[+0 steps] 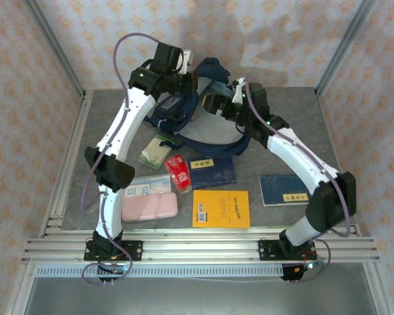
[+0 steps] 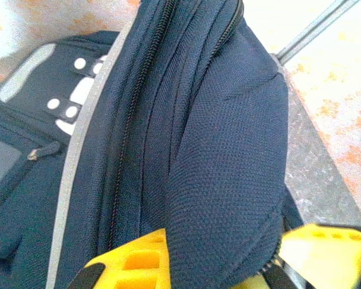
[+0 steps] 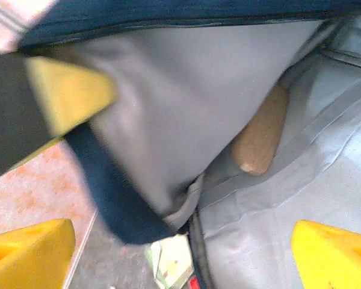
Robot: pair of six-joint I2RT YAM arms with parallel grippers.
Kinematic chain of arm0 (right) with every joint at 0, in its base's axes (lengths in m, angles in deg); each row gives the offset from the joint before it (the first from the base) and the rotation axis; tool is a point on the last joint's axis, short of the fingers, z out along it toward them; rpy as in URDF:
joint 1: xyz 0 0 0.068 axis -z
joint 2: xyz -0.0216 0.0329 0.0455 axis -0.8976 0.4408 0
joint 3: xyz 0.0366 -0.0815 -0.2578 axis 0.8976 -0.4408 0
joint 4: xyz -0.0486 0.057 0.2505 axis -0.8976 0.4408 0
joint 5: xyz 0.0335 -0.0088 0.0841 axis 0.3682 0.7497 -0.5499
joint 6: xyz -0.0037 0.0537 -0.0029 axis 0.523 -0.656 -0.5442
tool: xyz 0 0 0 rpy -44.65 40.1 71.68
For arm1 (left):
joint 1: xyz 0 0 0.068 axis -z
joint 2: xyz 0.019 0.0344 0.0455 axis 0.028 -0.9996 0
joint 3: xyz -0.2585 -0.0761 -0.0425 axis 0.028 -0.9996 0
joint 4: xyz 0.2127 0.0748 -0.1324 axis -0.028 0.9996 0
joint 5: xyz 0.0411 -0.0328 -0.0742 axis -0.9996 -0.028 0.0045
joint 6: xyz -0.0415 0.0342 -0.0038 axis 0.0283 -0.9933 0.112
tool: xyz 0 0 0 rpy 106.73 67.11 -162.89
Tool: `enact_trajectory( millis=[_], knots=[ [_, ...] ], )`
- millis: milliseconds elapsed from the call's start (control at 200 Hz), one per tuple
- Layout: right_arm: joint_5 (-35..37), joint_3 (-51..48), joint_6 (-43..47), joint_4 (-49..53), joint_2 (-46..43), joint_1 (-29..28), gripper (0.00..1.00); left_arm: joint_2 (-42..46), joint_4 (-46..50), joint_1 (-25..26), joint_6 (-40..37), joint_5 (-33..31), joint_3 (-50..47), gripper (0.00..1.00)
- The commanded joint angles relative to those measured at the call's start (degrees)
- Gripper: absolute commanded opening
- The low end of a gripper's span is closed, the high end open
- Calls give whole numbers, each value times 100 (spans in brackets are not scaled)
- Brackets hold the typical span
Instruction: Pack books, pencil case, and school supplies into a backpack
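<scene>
The navy backpack [image 1: 177, 113] lies at the back middle with its mouth held open. My left gripper [image 1: 190, 80] is shut on a fold of its navy top flap [image 2: 228, 180], one yellow finger [image 2: 132, 262] on each side. My right gripper [image 1: 211, 104] hangs open over the grey lining [image 3: 277, 217], where the tan oblong piece [image 3: 262, 135] lies inside. On the table lie the orange-yellow book [image 1: 220, 209], two navy books [image 1: 213, 170] [image 1: 284, 189], the pink pencil case [image 1: 150, 207], the pale blue packet [image 1: 146, 188], the red packet [image 1: 178, 172] and the green-edged packet [image 1: 155, 151].
Grey table top [image 1: 282, 131] inside a metal frame, with patterned walls behind and at the sides. The books and packets lie scattered between the backpack and the near rail [image 1: 197, 246]. A corner of the green-edged packet [image 3: 171, 262] shows below the backpack's rim.
</scene>
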Motion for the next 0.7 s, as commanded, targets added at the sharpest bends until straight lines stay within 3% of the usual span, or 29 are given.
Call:
enact_trajectory(
  millis=[0, 190, 330, 695],
  knots=[
    [48, -472, 545, 718, -437, -26, 91, -90, -757, 22, 264, 450, -178, 0],
    [878, -1240, 283, 1752, -1149, -27, 90, -291, -959, 306, 229, 406, -627, 0],
    [1901, -1780, -228, 2417, -1530, -15, 88, -550, -1034, 429, 322, 500, -709, 0],
    [1096, -2301, -430, 2295, -1292, -102, 74, -631, -1427, 213, 414, 301, -1199, 0]
  ],
)
